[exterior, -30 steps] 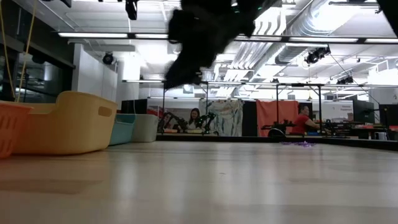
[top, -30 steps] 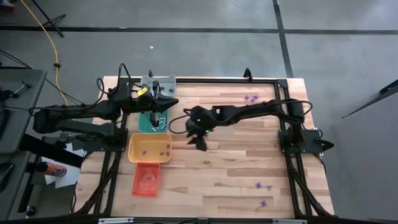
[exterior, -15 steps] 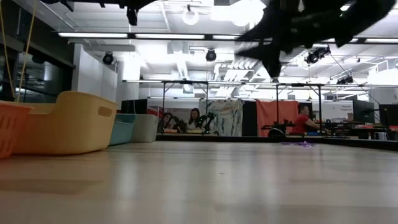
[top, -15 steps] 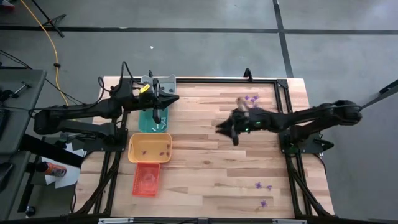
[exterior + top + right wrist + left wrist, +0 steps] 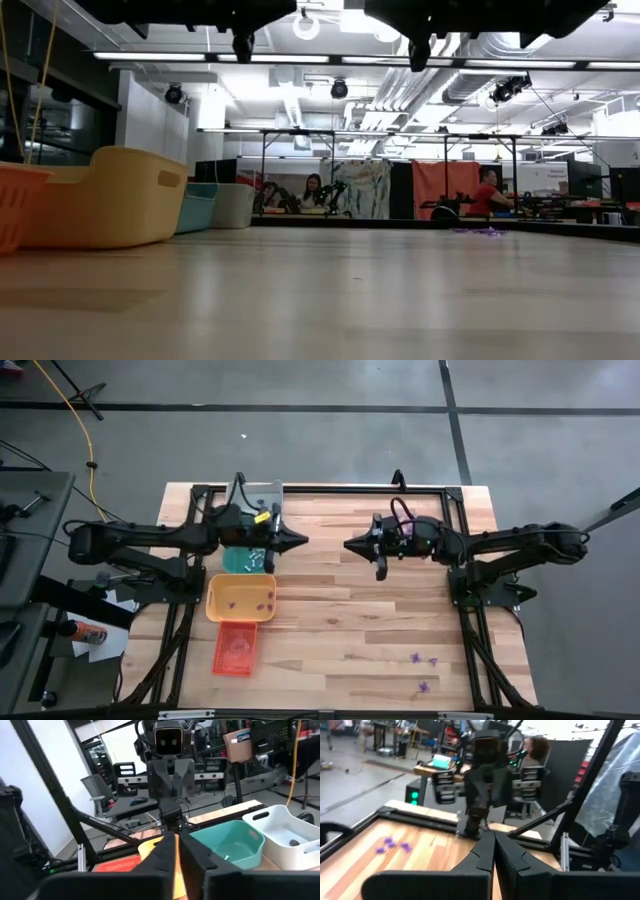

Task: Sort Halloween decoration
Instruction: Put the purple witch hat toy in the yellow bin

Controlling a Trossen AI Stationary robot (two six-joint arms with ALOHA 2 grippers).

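Note:
Small purple Halloween decorations (image 5: 421,659) lie loose on the table near its front right corner, and a few more (image 5: 392,844) lie at the far right. Others sit in the yellow tray (image 5: 213,610), and whitish bits sit in the teal tray (image 5: 228,561). My left gripper (image 5: 301,541) hangs level above the table beside the teal tray, pointing right. It is shut with nothing in it (image 5: 494,841). My right gripper (image 5: 348,545) faces it from the right, level and high. Its fingers are shut too (image 5: 176,840), and nothing shows between them.
A grey tray (image 5: 272,488) stands at the far edge, mostly under the left arm, and an orange tray (image 5: 222,660) stands in front of the yellow one. A black frame (image 5: 340,489) borders the table. Bare wood lies between the trays and the loose pieces.
My right gripper has swung up from beside the yellow tray toward the table's right and far side, turned level and shut. My left gripper has come down a little and stayed about level, pointing right.

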